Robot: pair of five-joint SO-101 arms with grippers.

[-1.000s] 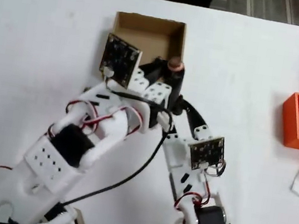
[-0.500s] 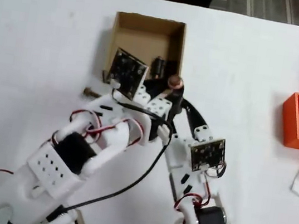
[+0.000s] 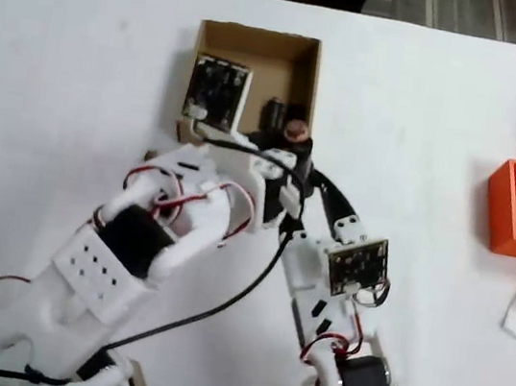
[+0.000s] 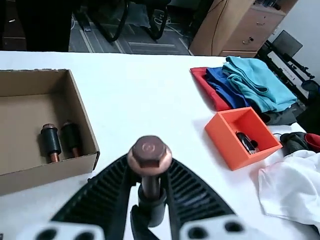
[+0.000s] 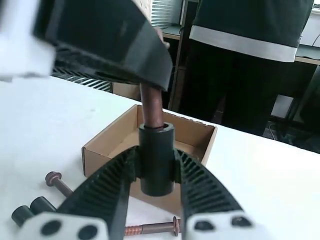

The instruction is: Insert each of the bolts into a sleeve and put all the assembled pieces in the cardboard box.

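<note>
Right gripper [image 5: 156, 172]: ribbed black fingers closed round a sleeve [image 5: 156, 137], a smooth black cylinder held upright above the white table [image 3: 427, 102], just short of the box's near wall.

Left gripper [image 4: 149, 172]: fingers of the same ribbed pattern clamped on a bolt [image 4: 149, 151] just under its head. The bolt is copper-coloured metal with a hexagonal flanged head; faint marks on the head cannot be read. Its shank stands vertical and its lower end is seated in the mouth of the sleeve, with bare shank showing above.

Two loose bolts [image 5: 59, 183] of the same copper colour lie flat on the table on the near side of the box, and two bare sleeves [image 5: 42, 204] lie beside them.

Cardboard box [image 3: 261, 43]: plain brown corrugated board, open-topped, roughly square. Two assembled pieces [image 4: 50, 142] lie side by side inside, against its right wall.

To the right, well apart, is an orange bin [image 3: 502, 215], rectangular and hard-walled, holding small dark items. Beyond it lie folded cloths [image 4: 250, 80] in red, blue and teal. A crumpled white cloth [image 4: 290, 185] lies nearer than the bin.
</note>
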